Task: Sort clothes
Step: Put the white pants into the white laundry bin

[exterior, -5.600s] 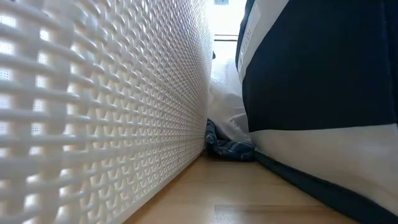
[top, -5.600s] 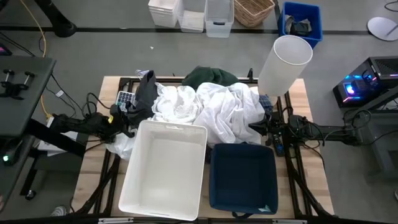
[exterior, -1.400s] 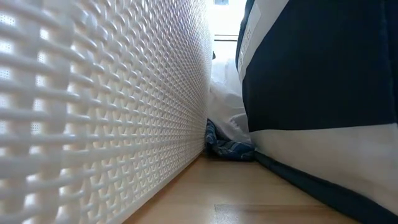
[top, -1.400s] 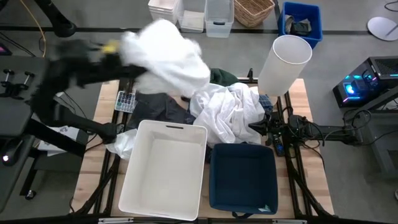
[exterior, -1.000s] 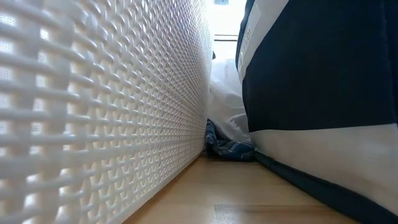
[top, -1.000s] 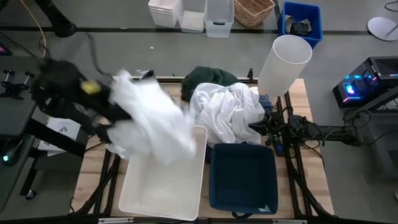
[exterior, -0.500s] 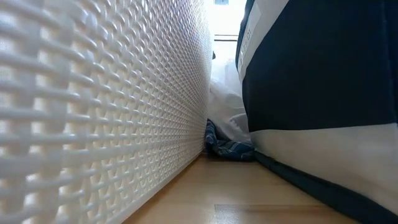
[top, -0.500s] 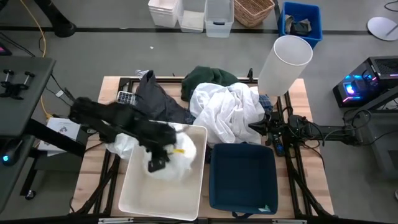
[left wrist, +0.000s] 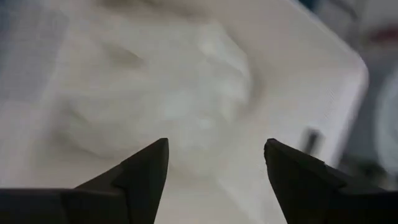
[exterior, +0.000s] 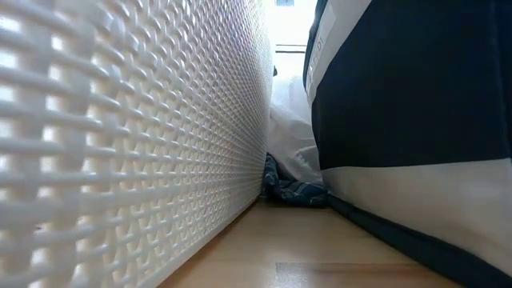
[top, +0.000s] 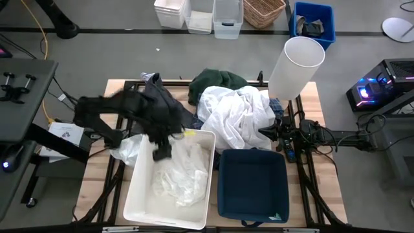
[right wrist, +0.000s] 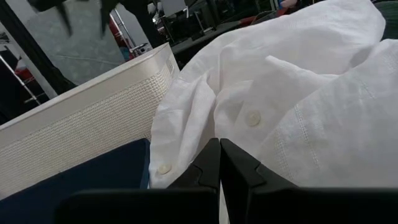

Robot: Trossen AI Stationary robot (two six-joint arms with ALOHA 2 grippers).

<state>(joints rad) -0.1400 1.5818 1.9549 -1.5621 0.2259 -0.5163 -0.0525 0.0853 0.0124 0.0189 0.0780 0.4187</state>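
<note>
- The left gripper [top: 162, 150] hovers over the far end of the white plastic woven-pattern bin [top: 139, 194], and its two dark fingers [left wrist: 140, 177] stand well apart with nothing between them.
- A crumpled white garment [top: 184, 175] lies loose inside that bin, just beneath and slightly forward of the left gripper, not touching it; the left wrist view shows the same pale cloth [left wrist: 155, 93] lying below the spread fingers.
- The rest of the clothes sit on the table behind the bins: a big heap of white shirts [top: 236, 116] in the middle, a dark green garment [top: 217, 79] at the far edge behind it, a dark grey garment [top: 169, 105] beside the left arm.
- A scrap of blue-and-white plaid shirt [exterior: 292, 190] peeks out on the tabletop between the two bins in the low view.
- The navy blue fabric bin [top: 253, 188] stands to the right of the white one.
- The right gripper [right wrist: 219, 165] waits at the right side of the table, fingers pressed together, its tips against the white shirt heap but pinching no cloth.
- No readable writing or brand shows on any garment; a small label on the navy bin is too blurred to read.
</note>
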